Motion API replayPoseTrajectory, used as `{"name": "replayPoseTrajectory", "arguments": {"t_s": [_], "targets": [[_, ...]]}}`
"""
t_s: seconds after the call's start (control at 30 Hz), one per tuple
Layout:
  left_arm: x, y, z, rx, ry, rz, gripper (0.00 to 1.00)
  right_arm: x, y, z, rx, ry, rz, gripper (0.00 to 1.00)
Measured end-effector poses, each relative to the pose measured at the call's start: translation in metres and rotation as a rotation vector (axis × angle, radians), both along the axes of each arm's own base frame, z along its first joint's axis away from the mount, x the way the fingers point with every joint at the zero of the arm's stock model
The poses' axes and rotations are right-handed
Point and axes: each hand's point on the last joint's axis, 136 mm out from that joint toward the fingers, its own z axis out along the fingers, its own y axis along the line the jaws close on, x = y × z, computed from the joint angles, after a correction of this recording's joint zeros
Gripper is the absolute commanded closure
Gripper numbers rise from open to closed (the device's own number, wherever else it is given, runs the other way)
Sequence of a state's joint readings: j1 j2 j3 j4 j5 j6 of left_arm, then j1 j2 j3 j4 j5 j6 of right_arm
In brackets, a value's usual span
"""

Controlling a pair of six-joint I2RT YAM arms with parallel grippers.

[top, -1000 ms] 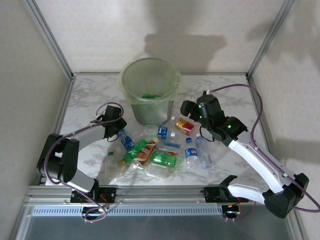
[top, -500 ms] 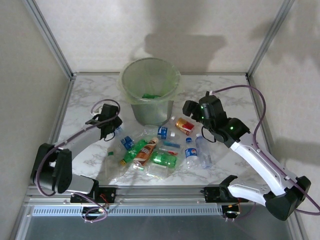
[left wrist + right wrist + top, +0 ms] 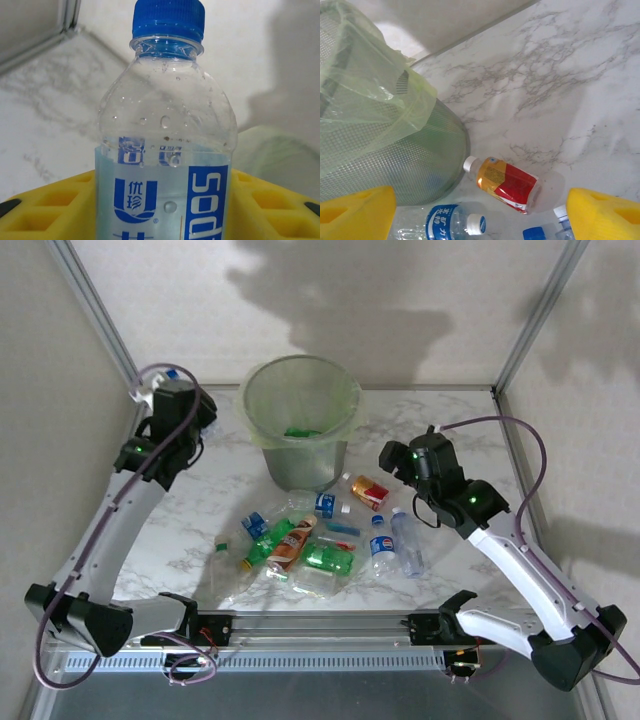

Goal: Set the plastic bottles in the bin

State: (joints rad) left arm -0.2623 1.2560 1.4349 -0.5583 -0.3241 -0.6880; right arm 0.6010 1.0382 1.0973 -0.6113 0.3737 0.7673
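Between the left tool's [image 3: 162, 200] yellow pads [image 3: 50, 205] sits a clear bottle [image 3: 165, 125], gripped, its blue cap [image 3: 168, 19] pointing out past the tips. That wrist view reads "Sod" sideways beside Chinese characters on the blue label [image 3: 207, 200]; from above nothing is legible, but the bin [image 3: 300, 400] shows to that tool's right. Ahead of the wide-open right tool [image 3: 480, 212], a red-labelled bottle [image 3: 507, 184] lies on the surface [image 3: 560, 75], just beside the bin.

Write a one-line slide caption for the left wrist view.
Left gripper holds a blue-capped clear bottle between yellow fingers.
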Motion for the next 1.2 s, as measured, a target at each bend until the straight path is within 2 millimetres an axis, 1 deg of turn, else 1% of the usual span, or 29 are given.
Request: {"name": "replayPoseTrajectory", "arguments": {"t_s": [0.03, 0.07, 0.13, 0.17, 0.2, 0.23, 0.3, 0.33, 0.37, 0.4, 0.47, 0.53, 0.63, 0.7, 0.73, 0.8, 0.9, 1.2], "targets": [[0.000, -0.003, 0.020, 0.000, -0.035, -0.011, 0.48, 0.000, -0.002, 0.000, 0.001, 0.001, -0.005, 0.12], [0.000, -0.007, 0.035, 0.000, -0.062, -0.024, 0.48, 0.000, -0.003, -0.001, 0.002, 0.002, -0.010, 0.12], [0.003, -0.026, 0.068, -0.003, -0.122, -0.078, 0.48, 0.001, -0.004, -0.001, 0.003, 0.003, -0.016, 0.12], [0.005, -0.036, 0.078, -0.007, -0.138, -0.105, 0.48, 0.001, -0.005, -0.001, 0.004, 0.004, -0.018, 0.12], [0.009, -0.050, 0.088, -0.007, -0.156, -0.143, 0.48, 0.001, -0.005, -0.001, 0.004, 0.004, -0.018, 0.12], [0.015, -0.066, 0.094, -0.007, -0.163, -0.183, 0.49, 0.001, -0.005, -0.001, 0.005, 0.004, -0.019, 0.12], [0.027, -0.093, 0.094, -0.002, -0.157, -0.250, 0.49, 0.001, -0.005, -0.001, 0.005, 0.005, -0.018, 0.12], [0.036, -0.108, 0.089, 0.005, -0.141, -0.284, 0.49, 0.001, -0.005, -0.001, 0.005, 0.005, -0.018, 0.12], [0.043, -0.118, 0.083, 0.011, -0.126, -0.306, 0.49, 0.001, -0.005, -0.002, 0.004, 0.007, -0.019, 0.12], [0.053, -0.132, 0.071, 0.021, -0.099, -0.336, 0.49, 0.001, -0.006, -0.002, 0.002, 0.009, -0.020, 0.12], [0.069, -0.152, 0.047, 0.041, -0.044, -0.376, 0.50, 0.000, -0.007, -0.003, 0.000, 0.013, -0.023, 0.12], [0.085, -0.171, 0.015, 0.068, 0.026, -0.418, 0.51, -0.001, -0.009, -0.003, 0.000, 0.014, -0.025, 0.12], [0.098, -0.190, -0.027, 0.112, 0.120, -0.456, 0.50, -0.005, -0.012, -0.004, 0.001, 0.017, -0.028, 0.12], [0.100, -0.198, -0.049, 0.141, 0.175, -0.474, 0.50, -0.007, -0.015, -0.005, 0.000, 0.019, -0.032, 0.12], [0.100, -0.201, -0.057, 0.152, 0.193, -0.481, 0.50, -0.008, -0.016, -0.006, 0.001, 0.020, -0.036, 0.12], [0.100, -0.203, -0.066, 0.170, 0.215, -0.492, 0.50, -0.008, -0.018, -0.007, -0.001, 0.024, -0.042, 0.12], [0.100, -0.203, -0.071, 0.187, 0.227, -0.496, 0.49, -0.008, -0.020, -0.010, -0.004, 0.029, -0.048, 0.12], [0.097, -0.202, -0.098, 0.216, 0.286, -0.506, 0.32, -0.008, -0.023, -0.013, -0.007, 0.039, -0.056, 0.12]]}}
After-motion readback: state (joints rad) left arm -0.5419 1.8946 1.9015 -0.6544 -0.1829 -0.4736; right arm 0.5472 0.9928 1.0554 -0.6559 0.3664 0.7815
